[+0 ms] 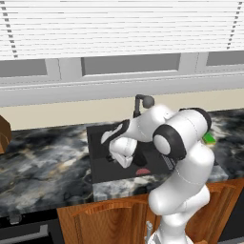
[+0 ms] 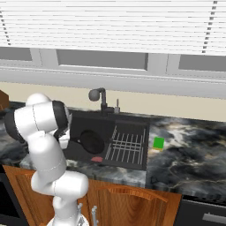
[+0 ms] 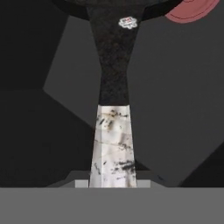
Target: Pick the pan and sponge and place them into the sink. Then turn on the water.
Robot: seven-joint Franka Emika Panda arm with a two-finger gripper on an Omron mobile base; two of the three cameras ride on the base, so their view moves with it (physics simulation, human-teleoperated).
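The small round black frying pan (image 2: 92,141) lies inside the large dark grey rectangular sink (image 2: 132,162), in the basin's left part beside the wire rack (image 2: 128,146), with the reddish drain spot (image 2: 96,159) just in front of it. In the hand view the pan's thin dark handle (image 3: 114,65) runs straight up the middle from the bottom edge, its light, marbled tip (image 3: 113,146) nearest the camera and the black bowl at the top, the drain spot off to the upper right. The gripper (image 1: 114,155) is lowered into the sink, directly over the handle's light end — the fingertips themselves are hidden, so I cannot tell whether the jaws clasp the handle or merely stand beside it.

The small bright green rectangular sponge (image 2: 158,143) sits on the dark marbled stone counter (image 2: 190,154) just right of the sink, well apart from the hand. The dark faucet (image 2: 100,98) stands behind the basin.
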